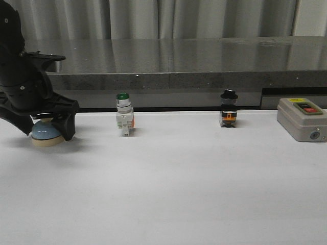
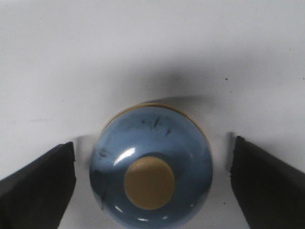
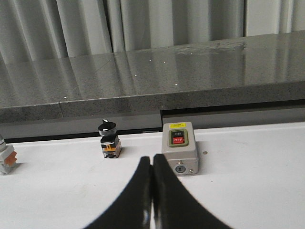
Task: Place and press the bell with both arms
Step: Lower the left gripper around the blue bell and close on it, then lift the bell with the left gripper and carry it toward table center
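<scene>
"OFF" reads on the grey switch box's point(image 3: 180, 151) red button. Left gripper point(image 2: 152, 179) straddles the bell point(image 2: 151, 168) at the surface's point(image 1: 168, 184) far left, jaws released, gaps both sides. Right gripper point(image 3: 152, 183) jaws clenched empty. Green-capped switch point(image 1: 124, 115) and black-knobbed switch point(image 1: 228, 108) stand along the back.

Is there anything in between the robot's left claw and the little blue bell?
No, nothing visible is in the way. The left gripper is open with one finger on each side of the bell, and only bare white table shows in the gaps. The fingers do not touch the bell.
</scene>
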